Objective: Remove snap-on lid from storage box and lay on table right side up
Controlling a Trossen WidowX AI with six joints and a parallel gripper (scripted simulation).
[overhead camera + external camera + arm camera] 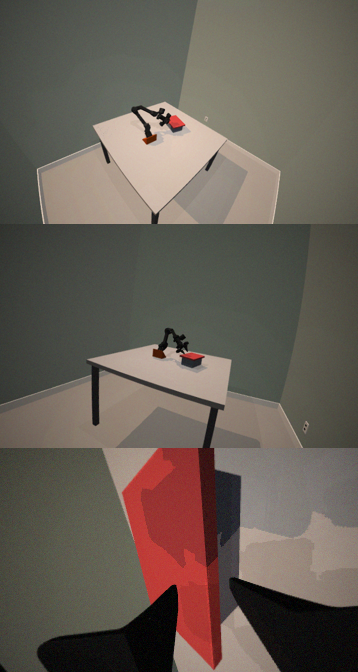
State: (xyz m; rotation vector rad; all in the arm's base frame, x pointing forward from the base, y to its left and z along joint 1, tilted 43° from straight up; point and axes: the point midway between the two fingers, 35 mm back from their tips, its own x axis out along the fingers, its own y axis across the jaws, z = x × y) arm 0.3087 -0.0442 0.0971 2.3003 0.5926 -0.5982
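My jaws stand half open and hold nothing, their two dark tips straddling the near edge of the red lid (172, 543), which sits snapped on the dark box (191, 362) toward the far right of the bench (168, 381).

In the wrist view the lid's thin side rim runs between my tips with a gap showing on either side; whether either tip touches it I cannot tell. In the exterior view the lid overhangs the box walls a little all round.

The lid looks like a thin, stiff, light sheet of plastic, likely smooth enough to slip, so I judge the overhanging rim at this near edge the best place to take hold, pinching top and underside. A snap fit may resist, and a hard pull could drag the light box along; peeling up one edge seems safer.

Open bench lies near and to the right of the box for laying the lid flat. The orange base block (158, 353) and my own arm (168, 336) crowd the left side.
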